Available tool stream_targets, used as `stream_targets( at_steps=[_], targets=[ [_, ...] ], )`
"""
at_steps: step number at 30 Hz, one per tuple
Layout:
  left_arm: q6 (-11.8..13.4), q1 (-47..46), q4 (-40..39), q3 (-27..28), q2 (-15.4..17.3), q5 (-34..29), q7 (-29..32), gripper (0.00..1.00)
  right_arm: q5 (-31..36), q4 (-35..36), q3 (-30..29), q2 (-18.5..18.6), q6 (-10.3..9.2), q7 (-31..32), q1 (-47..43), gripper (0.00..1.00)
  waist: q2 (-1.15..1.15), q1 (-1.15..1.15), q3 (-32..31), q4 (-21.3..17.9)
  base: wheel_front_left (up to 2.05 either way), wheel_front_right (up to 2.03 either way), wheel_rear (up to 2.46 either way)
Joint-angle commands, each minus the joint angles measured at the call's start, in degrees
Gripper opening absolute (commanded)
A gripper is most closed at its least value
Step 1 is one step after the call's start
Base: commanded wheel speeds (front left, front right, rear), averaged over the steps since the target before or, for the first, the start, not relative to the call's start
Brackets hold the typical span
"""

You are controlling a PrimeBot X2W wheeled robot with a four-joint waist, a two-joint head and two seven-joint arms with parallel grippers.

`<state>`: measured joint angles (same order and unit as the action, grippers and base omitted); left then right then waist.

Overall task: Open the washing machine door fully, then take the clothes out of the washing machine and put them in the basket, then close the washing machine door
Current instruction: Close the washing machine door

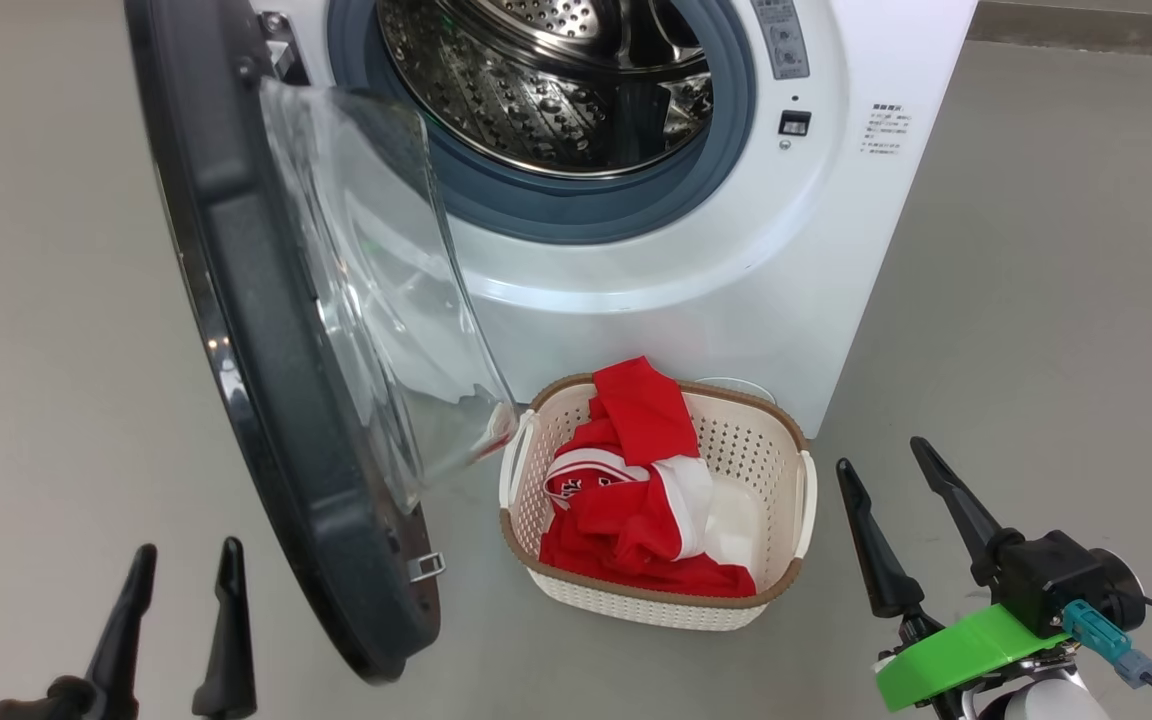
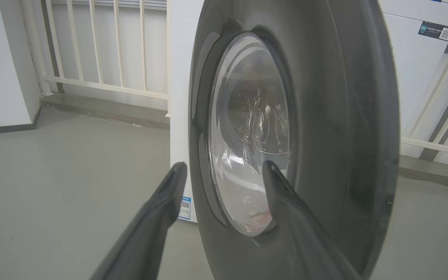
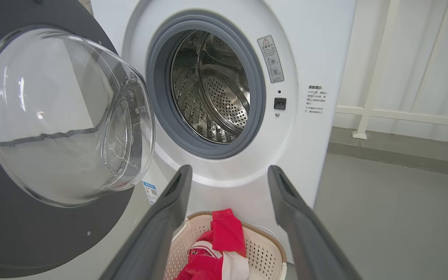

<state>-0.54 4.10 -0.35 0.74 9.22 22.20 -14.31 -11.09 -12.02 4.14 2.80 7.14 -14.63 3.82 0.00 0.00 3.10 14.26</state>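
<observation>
Clothes unloaded; door not yet closed.
Red clothes [image 1: 636, 500] lie heaped in the basket [image 1: 788, 440] on the floor [image 1: 1036, 300], just before the washing machine [image 1: 736, 300]. The visible part of the drum [image 1: 536, 90] is bare. The washing machine door [image 1: 266, 420] stands wide open beside the basket. Left gripper [image 1: 188, 548] is near the door's outer face and right gripper [image 1: 881, 455] beside the basket, both jaws spread and holding nothing. Judged remaining: shut the door.

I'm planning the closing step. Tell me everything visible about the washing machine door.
The washing machine door is round, with a glossy dark outer face, a dark grey inner frame and a bulging clear glass bowl. A metal latch sits on its free edge. It stands wide open, hinged at the left of the washing machine, the bowl reaching near the basket; contact unclear.
</observation>
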Motion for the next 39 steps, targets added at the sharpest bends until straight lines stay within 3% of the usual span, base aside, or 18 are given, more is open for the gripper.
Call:
stream_targets(
  at_steps=[1,2,3,4,5,16,24,28,34,39],
  targets=[
    [-0.4,-1.9,-0.9,1.8,0.8,-0.7,-0.7,1.00,-0.8,1.3,1.1,0.1,0.35,-0.4,1.2,1.00,0.00,0.00,0.0,0.0,0.00,0.00,0.00],
    [-0.3,-1.9,-0.8,1.7,0.8,-0.8,-0.7,0.87,-0.8,1.3,1.1,0.1,0.35,-0.4,1.2,1.00,0.00,0.00,0.0,-0.1,0.00,0.00,0.00],
    [-0.1,-1.9,-0.7,1.7,0.6,-0.7,-0.6,0.57,-0.8,1.3,1.0,0.1,0.35,-0.4,1.2,1.00,0.00,0.00,0.0,-0.1,0.00,0.00,0.00],
    [0.1,-2.0,-0.8,1.7,0.5,-0.6,-0.6,0.16,-0.8,1.3,1.0,0.1,0.35,-0.4,1.2,1.00,0.00,0.00,0.0,0.0,0.00,0.00,0.00],
    [0.4,-2.2,-1.0,2.0,0.2,-0.2,-0.6,0.00,-0.8,1.3,0.9,0.1,0.35,-0.4,1.2,1.00,0.00,0.00,0.0,0.0,0.00,0.00,0.00],
    [-0.9,-7.0,-3.8,4.8,-2.1,9.8,2.3,0.00,-0.5,1.2,0.9,0.1,0.35,-0.4,1.7,1.00,0.00,0.00,0.6,0.5,0.00,0.00,0.00],
    [-2.4,-10.9,-6.7,9.5,-5.2,31.1,8.0,0.00,-0.2,1.1,1.1,0.1,0.35,-0.4,2.1,1.00,0.00,0.00,1.3,-0.1,0.00,0.00,0.00],
    [-0.8,-12.1,-7.4,10.9,-5.7,39.7,11.7,0.00,-0.2,1.1,1.1,0.1,0.35,-0.4,2.1,1.00,0.00,0.00,1.6,-0.4,0.00,0.00,0.00],
    [6.8,-14.8,-8.0,14.3,-6.2,60.2,20.9,0.00,0.2,0.6,0.4,0.1,0.35,-0.4,2.5,1.00,0.00,0.00,1.9,-1.0,0.00,0.00,0.00],
    [11.6,-15.1,-10.6,15.5,-6.1,69.2,26.9,0.00,0.0,0.4,0.3,0.1,0.35,-0.4,2.6,1.00,0.00,0.00,1.9,-1.6,0.00,0.00,0.00]
  ],
)
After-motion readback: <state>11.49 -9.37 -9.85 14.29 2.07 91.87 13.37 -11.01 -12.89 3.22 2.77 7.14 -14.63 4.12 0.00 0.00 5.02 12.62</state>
